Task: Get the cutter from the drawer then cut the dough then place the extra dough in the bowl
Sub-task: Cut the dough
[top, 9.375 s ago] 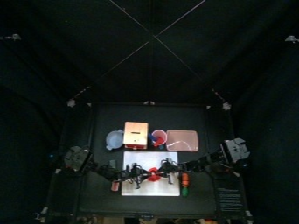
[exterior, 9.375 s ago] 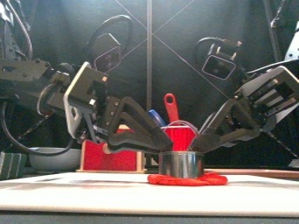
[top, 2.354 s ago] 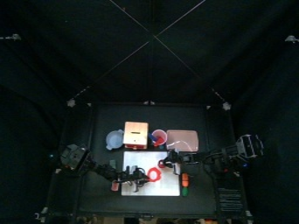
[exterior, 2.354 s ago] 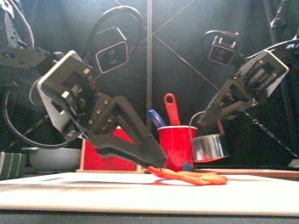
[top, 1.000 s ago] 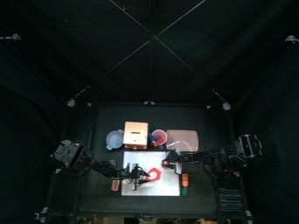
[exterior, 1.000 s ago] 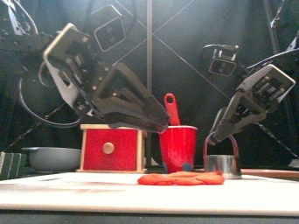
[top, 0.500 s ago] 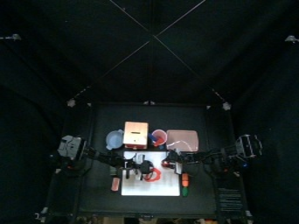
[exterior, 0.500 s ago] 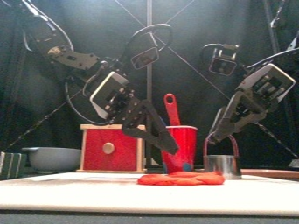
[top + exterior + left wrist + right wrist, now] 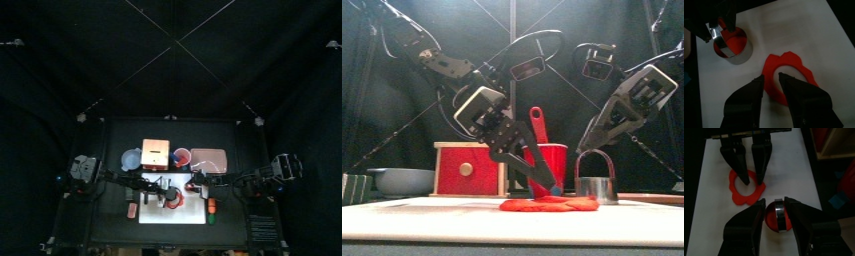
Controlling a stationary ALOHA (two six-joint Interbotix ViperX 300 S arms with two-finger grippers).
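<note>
The cutting looks done and the clearing-up is what's in hand now. The right gripper (image 9: 774, 203) is pinching the wire handle of the cutter (image 9: 593, 188), jaws closed on it, and the cutter is standing on the white board (image 9: 502, 226) directly under those jaws with a plug of red dough showing inside it. Just beside it, on the side toward the other arm, the leftover ring of dough (image 9: 549, 204) is lying flat on the board. The left gripper (image 9: 771, 77) is hanging right over that ring, its jaws parted only a little and gripping nothing; the tips are sitting just above the ring's near edge, one tip to either side of the strip. So I'd say the extra dough is about to be picked up. The next move calls for dropping those tips onto the board, closing on the strip, and carrying it to the bowl (image 9: 402, 180), which is sitting well off to the outer side of the left jaws, past the wooden box (image 9: 469, 170). The soft ring may sag or tear when lifted.
</note>
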